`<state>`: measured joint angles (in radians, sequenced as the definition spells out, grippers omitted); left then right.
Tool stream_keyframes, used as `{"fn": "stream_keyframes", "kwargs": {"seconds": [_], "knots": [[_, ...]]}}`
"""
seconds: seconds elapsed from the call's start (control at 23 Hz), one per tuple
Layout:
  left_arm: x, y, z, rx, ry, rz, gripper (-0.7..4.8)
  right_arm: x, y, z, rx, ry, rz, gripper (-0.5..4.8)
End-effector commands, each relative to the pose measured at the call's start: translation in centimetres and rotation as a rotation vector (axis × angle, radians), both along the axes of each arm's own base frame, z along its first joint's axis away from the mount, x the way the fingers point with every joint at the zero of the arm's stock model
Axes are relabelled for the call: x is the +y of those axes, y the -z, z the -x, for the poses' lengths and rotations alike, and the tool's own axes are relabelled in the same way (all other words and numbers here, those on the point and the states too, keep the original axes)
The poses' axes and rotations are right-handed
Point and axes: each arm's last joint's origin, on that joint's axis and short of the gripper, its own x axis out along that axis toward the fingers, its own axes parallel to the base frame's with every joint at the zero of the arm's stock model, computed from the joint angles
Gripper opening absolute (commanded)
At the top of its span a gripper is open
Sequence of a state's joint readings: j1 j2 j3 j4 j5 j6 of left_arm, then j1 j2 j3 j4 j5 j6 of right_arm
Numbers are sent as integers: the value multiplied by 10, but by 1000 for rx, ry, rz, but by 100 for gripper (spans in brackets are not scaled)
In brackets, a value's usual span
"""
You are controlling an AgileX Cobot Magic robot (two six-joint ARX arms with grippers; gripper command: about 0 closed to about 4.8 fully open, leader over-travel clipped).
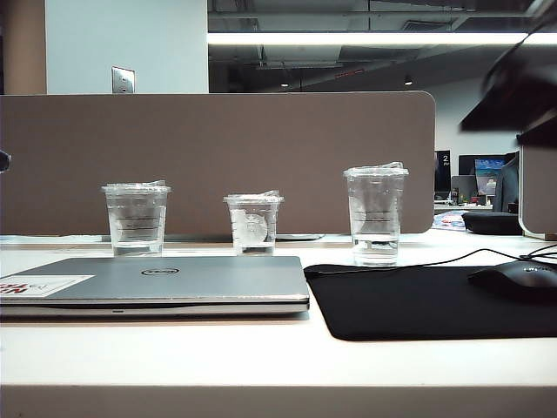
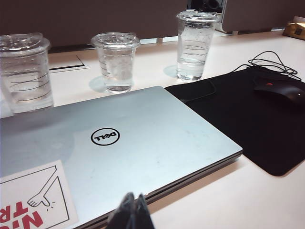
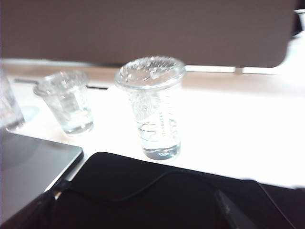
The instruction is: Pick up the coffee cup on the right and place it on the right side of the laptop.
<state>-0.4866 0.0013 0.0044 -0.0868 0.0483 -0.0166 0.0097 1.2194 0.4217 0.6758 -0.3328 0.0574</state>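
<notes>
Coffee cup (image 3: 151, 107) stands beyond the mouse pad (image 3: 157, 195), clear of right fingers (image 3: 228, 210).

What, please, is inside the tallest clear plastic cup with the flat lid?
The tallest clear plastic cup holds a little clear liquid at its bottom, under a flat clear lid. Nothing else shows through its clear wall.

Three clear cups (image 1: 252, 224) lined up on the counter (image 1: 261, 348), one laptop (image 1: 174, 283), one black pad (image 1: 409, 305), and what looks like one mouse (image 1: 515, 280).
</notes>
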Motion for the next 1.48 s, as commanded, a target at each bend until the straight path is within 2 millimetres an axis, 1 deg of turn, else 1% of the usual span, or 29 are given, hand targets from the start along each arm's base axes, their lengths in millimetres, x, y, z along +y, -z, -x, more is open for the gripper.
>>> {"fn": "stream_keyframes", "kwargs": {"seconds": [0.04,0.17,0.3,0.39,0.48,0.83,1.35,1.48], "knots": [[0,-2,0,-15,-3,6,-5,10,5,-42,5,-91,9,479],[0,-2,0,-15,-3,6,-5,19,21,-77,38,-115,9,479],[0,-2,0,-15,-3,6,-5,26,37,-103,52,-127,29,479],[0,-2,0,-15,-3,6,-5,31,48,-116,67,-120,68,479],[0,-2,0,-15,-3,6,-5,35,66,-140,89,-129,81,479],[0,-2,0,-15,-3,6,-5,39,84,-173,94,-131,81,479],[0,-2,0,-14,-3,5,-5,58,100,-206,56,-140,86,479],[0,-2,0,-14,-3,5,-5,61,103,-211,53,-123,89,479]]}}
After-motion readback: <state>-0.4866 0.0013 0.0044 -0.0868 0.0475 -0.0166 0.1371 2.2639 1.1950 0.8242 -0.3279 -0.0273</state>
